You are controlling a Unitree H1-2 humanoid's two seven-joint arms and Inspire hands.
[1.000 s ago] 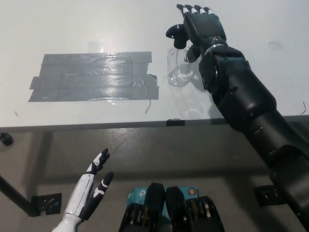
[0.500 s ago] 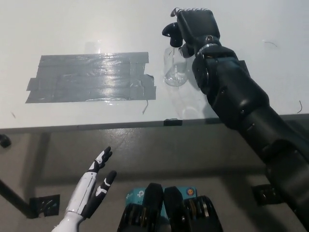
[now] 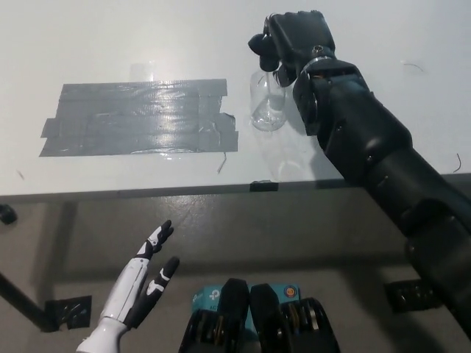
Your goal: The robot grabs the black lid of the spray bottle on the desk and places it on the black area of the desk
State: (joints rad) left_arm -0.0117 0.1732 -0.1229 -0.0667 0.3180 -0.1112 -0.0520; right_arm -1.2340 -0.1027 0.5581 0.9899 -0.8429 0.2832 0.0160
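Since a second ago the right hand (image 3: 296, 38) has curled: its fingers, then stretched out above the bottle, are now folded down around the black lid (image 3: 263, 50), which shows as a dark knob at the hand's left edge. The hand is closed on the lid, and the lid sits on top of the clear spray bottle (image 3: 266, 103), not yet lifted clear as far as can be seen. The bottle stands upright directly under the hand, its round base resting on the white desk (image 3: 147, 37).

Well to the left of the right hand, and slightly nearer the robot, lies the black area (image 3: 140, 118), a wide patch of overlapping grey tape strips, glossy with reflected light; its right end comes close to the bottle without touching it. A loose thread trails from the patch's near right corner.

Below the desk's front edge (image 3: 132, 193) the floor (image 3: 243, 235) is a plain grey-brown. A small dark clip (image 3: 263, 186) sits on the edge, below the bottle.

At lower left, off the desk and well apart from everything on it, the white left hand (image 3: 140, 287) rests with fingers spread, holding nothing.
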